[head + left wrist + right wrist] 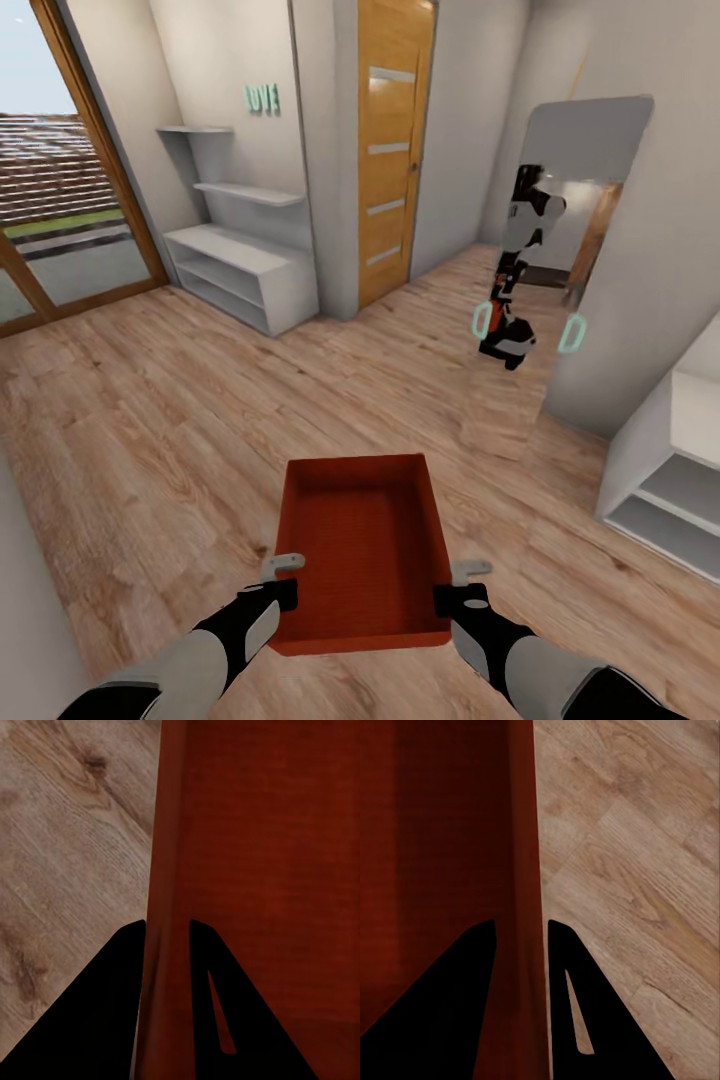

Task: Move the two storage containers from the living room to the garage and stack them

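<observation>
One orange-red open-top storage container (360, 545) hangs level and empty above the light wood-plank floor (150, 420), carried between both arms. My left gripper (283, 580) is shut on its left wall near the near corner. My right gripper (462, 585) is shut on the right wall opposite. In the left wrist view the left gripper (166, 924) straddles the container's (262, 855) rim, one finger inside and one outside. The right gripper (521, 922) grips the container's (435, 832) other wall the same way. The garage is out of view.
Ahead stand a closed honey-wood door (392, 150) and a white stepped shelf unit (240, 260) to its left. A tall mirror (570, 250) on the right wall reflects the robot. Another white shelf unit (670, 470) juts in at the right. A glass sliding door (60, 200) is at the far left.
</observation>
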Robot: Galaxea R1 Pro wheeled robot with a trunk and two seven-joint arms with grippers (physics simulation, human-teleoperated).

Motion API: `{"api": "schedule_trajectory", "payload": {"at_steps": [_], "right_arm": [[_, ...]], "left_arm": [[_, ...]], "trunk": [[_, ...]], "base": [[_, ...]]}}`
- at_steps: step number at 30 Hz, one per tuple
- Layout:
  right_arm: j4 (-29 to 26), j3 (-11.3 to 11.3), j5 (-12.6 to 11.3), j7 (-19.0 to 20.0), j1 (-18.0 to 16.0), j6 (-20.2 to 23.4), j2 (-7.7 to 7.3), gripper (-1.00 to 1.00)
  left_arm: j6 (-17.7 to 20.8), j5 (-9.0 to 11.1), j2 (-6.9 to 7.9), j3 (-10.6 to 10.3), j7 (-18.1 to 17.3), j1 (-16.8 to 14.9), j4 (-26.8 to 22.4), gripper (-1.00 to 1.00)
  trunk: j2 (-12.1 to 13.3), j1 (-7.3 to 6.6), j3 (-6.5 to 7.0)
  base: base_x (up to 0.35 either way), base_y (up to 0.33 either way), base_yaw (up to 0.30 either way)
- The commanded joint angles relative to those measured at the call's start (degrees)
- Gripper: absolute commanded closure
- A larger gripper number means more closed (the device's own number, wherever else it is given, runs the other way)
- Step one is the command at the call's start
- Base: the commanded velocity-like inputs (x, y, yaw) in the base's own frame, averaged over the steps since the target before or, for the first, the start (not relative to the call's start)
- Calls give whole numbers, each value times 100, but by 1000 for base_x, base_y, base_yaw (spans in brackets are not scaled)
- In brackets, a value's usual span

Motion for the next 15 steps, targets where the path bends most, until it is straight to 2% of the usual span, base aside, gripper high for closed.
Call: {"api": "schedule_trajectory", "payload": {"at_steps": [1, 15], "right_arm": [[-48, -129, 20, 174, -6, -126, 3, 100], [-48, -129, 20, 174, -6, -126, 6, 100]], "left_arm": [[33, 46, 36, -109, 53, 5, 6, 100], [33, 46, 36, -115, 53, 5, 6, 100]], "trunk": [[-3, 3, -5], [-3, 3, -5]], "base": [[322, 0, 6], [322, 0, 1]]}}
